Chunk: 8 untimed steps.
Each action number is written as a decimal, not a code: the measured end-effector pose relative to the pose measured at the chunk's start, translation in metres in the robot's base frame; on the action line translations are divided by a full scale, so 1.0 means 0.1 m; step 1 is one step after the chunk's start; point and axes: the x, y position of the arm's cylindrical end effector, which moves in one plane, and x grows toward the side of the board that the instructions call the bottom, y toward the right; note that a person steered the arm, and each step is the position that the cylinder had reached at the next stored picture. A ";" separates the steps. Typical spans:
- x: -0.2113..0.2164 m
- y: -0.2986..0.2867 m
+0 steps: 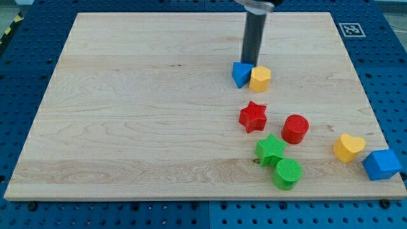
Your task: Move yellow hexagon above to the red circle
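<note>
The yellow hexagon (pixel 260 79) lies on the wooden board (pixel 127 114), right of centre in the upper half, touching a blue triangle (pixel 240 74) on its left. The red circle (pixel 295 128) stands lower and to the view's right of the hexagon, apart from it. My tip (pixel 250 64) is at the top edge of the pair, right where the blue triangle and the yellow hexagon meet.
A red star (pixel 253 117) lies left of the red circle. A green star (pixel 271 150) and a green circle (pixel 287 173) sit below them. A yellow heart (pixel 348 147) and a blue cube (pixel 381 164) are at the board's lower right edge.
</note>
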 end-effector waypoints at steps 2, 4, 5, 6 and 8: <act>0.40 0.28; 0.40 0.13; 0.40 0.05; 0.47 0.03; 0.93 0.25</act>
